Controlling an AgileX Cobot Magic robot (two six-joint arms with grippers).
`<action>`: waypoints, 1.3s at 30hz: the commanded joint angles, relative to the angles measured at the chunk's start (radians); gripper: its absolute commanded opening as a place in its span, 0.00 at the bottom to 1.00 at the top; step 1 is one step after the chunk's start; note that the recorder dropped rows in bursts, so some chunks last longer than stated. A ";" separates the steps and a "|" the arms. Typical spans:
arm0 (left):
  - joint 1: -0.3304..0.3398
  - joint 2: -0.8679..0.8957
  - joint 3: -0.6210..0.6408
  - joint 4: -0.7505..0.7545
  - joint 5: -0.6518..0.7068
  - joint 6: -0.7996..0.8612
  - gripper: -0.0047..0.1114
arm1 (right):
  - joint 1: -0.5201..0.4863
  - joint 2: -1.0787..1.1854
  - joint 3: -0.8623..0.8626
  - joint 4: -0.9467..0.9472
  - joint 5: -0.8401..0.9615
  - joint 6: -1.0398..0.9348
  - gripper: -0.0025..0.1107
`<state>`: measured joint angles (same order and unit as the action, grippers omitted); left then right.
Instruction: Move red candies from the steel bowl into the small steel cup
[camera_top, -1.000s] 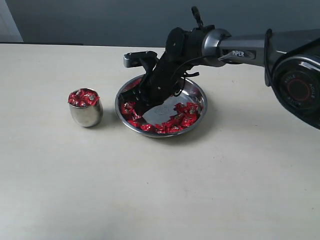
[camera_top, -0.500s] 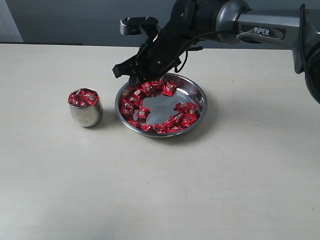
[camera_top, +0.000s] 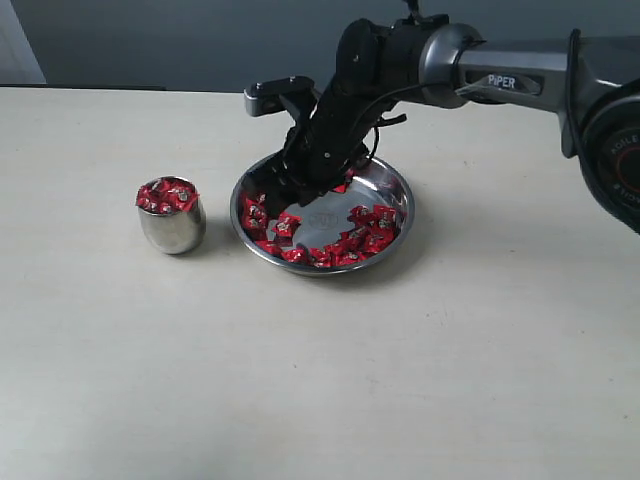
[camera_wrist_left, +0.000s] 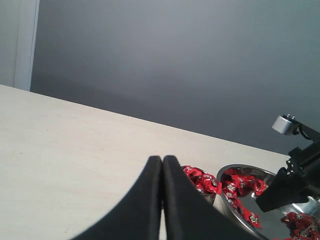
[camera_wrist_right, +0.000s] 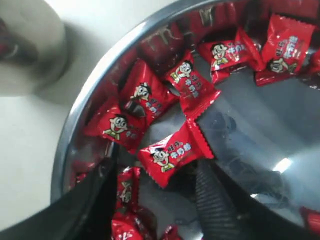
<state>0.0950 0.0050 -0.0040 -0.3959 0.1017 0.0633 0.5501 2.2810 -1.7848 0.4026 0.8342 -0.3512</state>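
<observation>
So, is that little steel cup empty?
No, the small steel cup is packed with red candies, heaped up to its rim in the exterior view.

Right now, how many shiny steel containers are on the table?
2. The wide, shallow steel bowl lies under the right pincer; the small rounded steel cup stands apart, left of it in the exterior view.

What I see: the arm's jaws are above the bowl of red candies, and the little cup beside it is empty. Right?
Not empty: the exterior view shows the small steel cup heaped with red candies. The jaws are above the steel bowl.
</observation>
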 joint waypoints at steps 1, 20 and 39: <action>0.001 -0.005 0.004 -0.010 -0.004 0.001 0.04 | -0.001 0.015 0.004 -0.008 -0.035 -0.011 0.34; 0.001 -0.005 0.004 -0.010 -0.004 0.001 0.04 | -0.001 0.073 0.004 -0.009 -0.059 -0.011 0.44; 0.001 -0.005 0.004 -0.010 -0.004 0.001 0.04 | 0.027 0.087 0.004 -0.023 -0.068 -0.011 0.32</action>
<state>0.0950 0.0050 -0.0040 -0.3959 0.1017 0.0633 0.5721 2.3648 -1.7848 0.3906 0.7647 -0.3548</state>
